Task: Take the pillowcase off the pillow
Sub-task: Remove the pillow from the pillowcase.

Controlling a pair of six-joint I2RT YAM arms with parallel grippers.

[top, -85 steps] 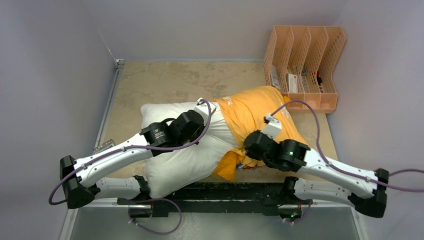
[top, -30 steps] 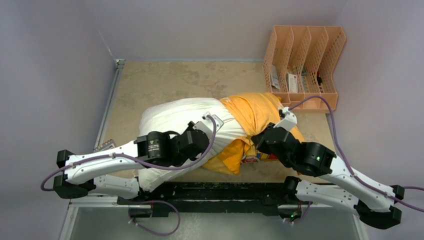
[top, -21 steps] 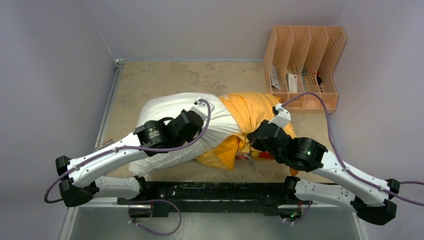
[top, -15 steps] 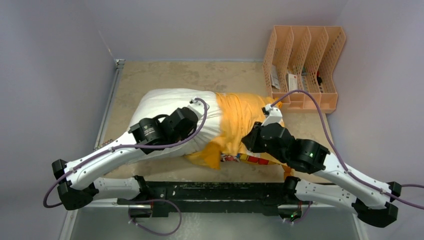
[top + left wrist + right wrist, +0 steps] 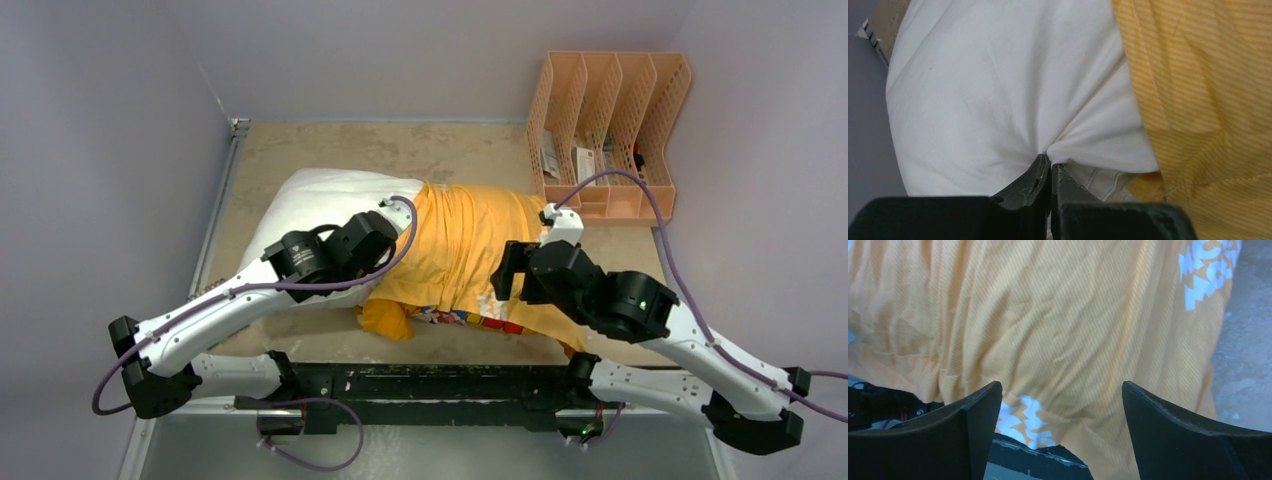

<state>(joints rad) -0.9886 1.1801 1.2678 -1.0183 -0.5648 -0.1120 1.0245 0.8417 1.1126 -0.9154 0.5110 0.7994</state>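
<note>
From above, the pillow (image 5: 305, 200) lies on the table (image 5: 330, 150), its right half inside the pillowcase (image 5: 465, 235): peeling looks midway. Only the left wrist view shows the left gripper (image 5: 1050, 167) clamped on pillow cloth. The right wrist view shows the right gripper (image 5: 1060, 386) gaping over orange fabric, holding nothing; next it likely must grasp it.

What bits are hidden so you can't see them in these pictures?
- Top view: the pillowcase hides one end of the pillow.
- Top view: things in the organiser are too small to name.
- Right wrist view: the white lettering is cut off by the top edge.
</note>
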